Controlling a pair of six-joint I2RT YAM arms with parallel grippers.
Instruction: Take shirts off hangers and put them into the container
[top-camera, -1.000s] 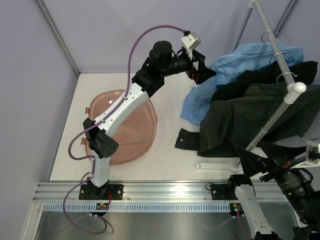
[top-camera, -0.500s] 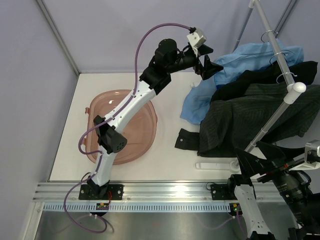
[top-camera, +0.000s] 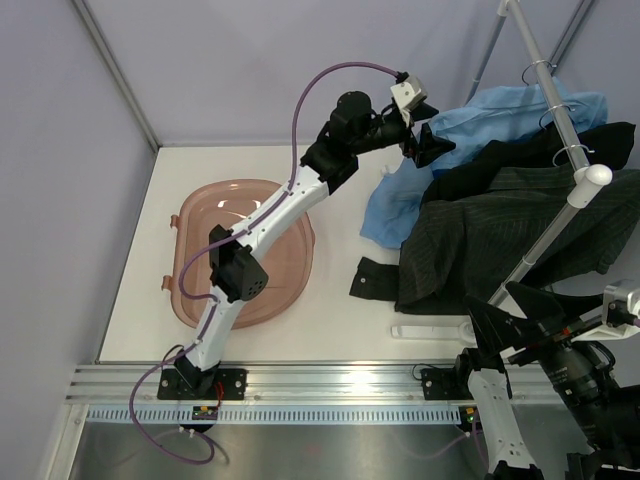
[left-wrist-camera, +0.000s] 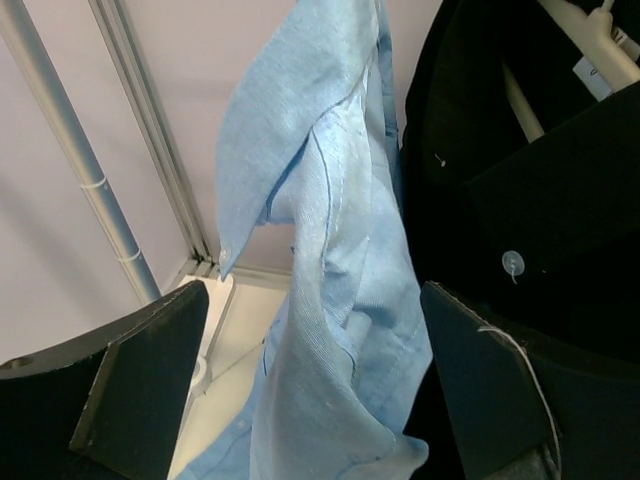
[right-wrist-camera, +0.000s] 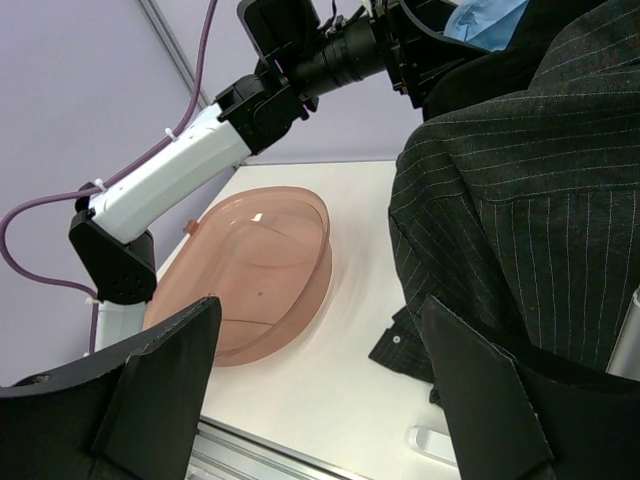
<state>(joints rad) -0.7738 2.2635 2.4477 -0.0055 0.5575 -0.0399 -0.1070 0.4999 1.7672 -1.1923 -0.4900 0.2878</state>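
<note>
White button (left-wrist-camera: 512, 263) on black shirt (left-wrist-camera: 560, 180), seen only from left wrist

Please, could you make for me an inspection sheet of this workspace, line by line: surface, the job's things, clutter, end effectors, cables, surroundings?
Surface: white table, no spill seen.
Job's things: container, nothing seen inside; light blue shirt, black shirt and pinstriped shirt hang from the rack pole; a cream hanger shows inside the black shirt.
Clutter: white bar lying on the table; cannot tell what it is.
End effectors: left end effector open, the light blue shirt between its fingers; right end effector open, holding nothing.
Cables: purple cable loops along the left arm.
Surroundings: plain lilac walls.
</note>
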